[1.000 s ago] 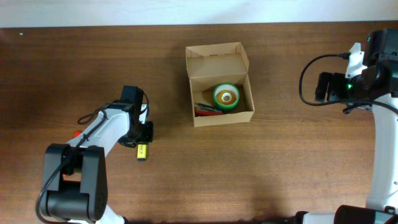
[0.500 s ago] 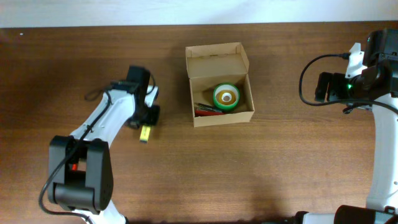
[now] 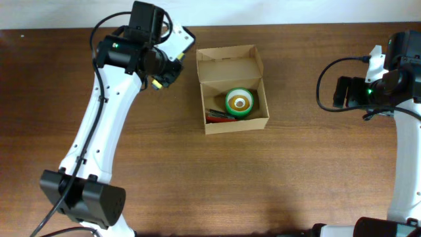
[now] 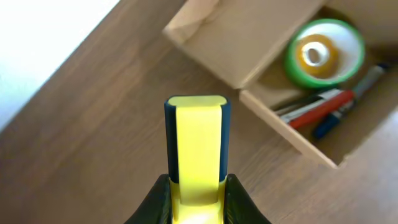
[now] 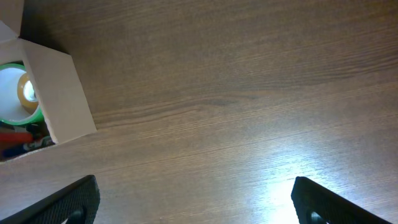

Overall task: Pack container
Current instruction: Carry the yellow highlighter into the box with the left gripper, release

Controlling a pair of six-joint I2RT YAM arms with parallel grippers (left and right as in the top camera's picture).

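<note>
L gripper [image 4: 198, 190] is holding a small yellow & dark blue thing [image 4: 196, 137], squeezing its sides. It is hanging near the container [image 3: 237, 125], by the flap side. The box is sitting open mid table [image 3: 197, 184], w/ a green tape roll [image 3: 239, 102] & pens [image 3: 220, 117] inside. R gripper [image 3: 342, 92] is waiting wide open & empty, well apart. Step in hand, I think: putting the yellow thing in. Next: getting over the open box, then letting go.

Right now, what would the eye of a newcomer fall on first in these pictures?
First, the green tape roll inside the open cardboard box at the middle of the table, with red and blue markers beside it. Next, the yellow, dark-edged object gripped by the left gripper beside the box.
</note>
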